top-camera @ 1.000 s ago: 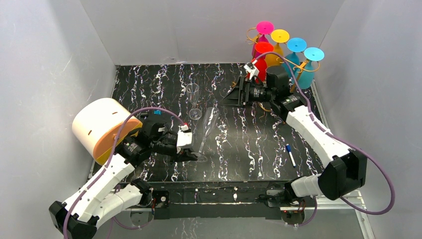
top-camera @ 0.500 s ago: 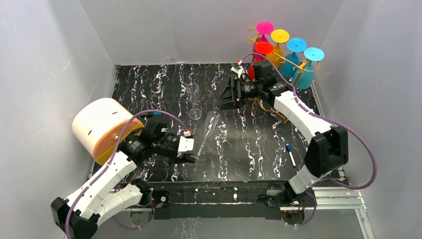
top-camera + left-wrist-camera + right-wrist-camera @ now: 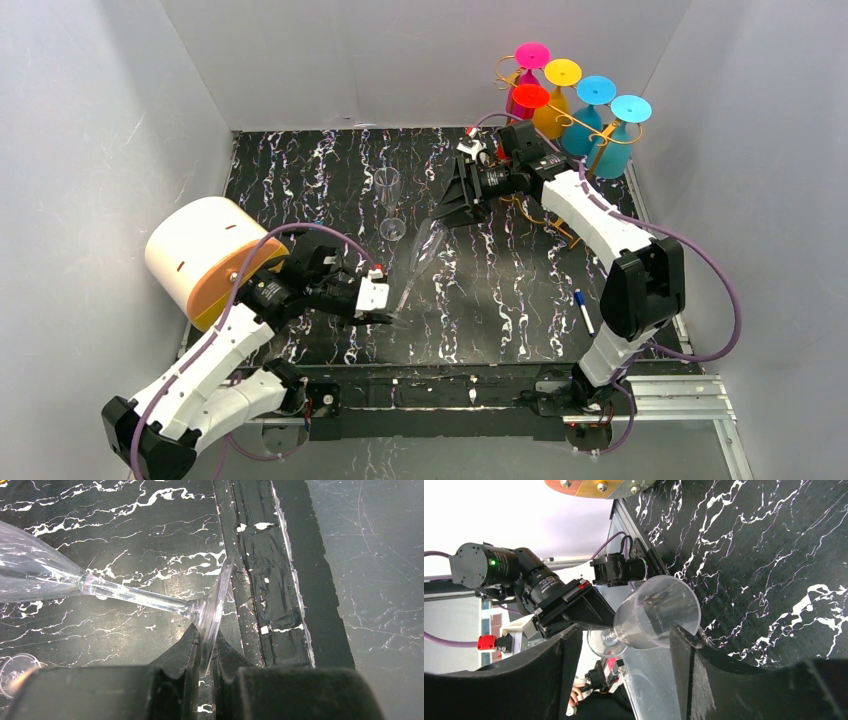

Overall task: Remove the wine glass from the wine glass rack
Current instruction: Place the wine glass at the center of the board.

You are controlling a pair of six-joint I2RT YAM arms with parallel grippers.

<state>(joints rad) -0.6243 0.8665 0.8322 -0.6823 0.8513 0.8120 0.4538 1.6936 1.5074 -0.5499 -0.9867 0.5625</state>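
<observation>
The gold wire wine glass rack (image 3: 606, 132) stands at the back right, with several coloured wine glasses hanging foot-up from it, among them a red one (image 3: 530, 97) and a cyan one (image 3: 630, 108). A clear wine glass (image 3: 418, 258) is held tilted above the table's middle. My left gripper (image 3: 385, 312) is shut on its foot (image 3: 215, 605), the stem (image 3: 135, 596) running back toward my right gripper. My right gripper (image 3: 450, 205) is open at the glass's rim end, left of the rack. The bowl (image 3: 659, 612) sits just ahead of and between its fingertips (image 3: 624, 650).
A second clear glass (image 3: 388, 190) stands upright behind the tilted one. A cream and orange round container (image 3: 205, 255) fills the left side by my left arm. A blue pen (image 3: 583, 310) lies at the right front. White walls close in the table.
My right arm has swung left, away from the rack and down toward the clear glass's bowl, its jaws a little narrower. The left gripper still holds the foot and has barely moved.
</observation>
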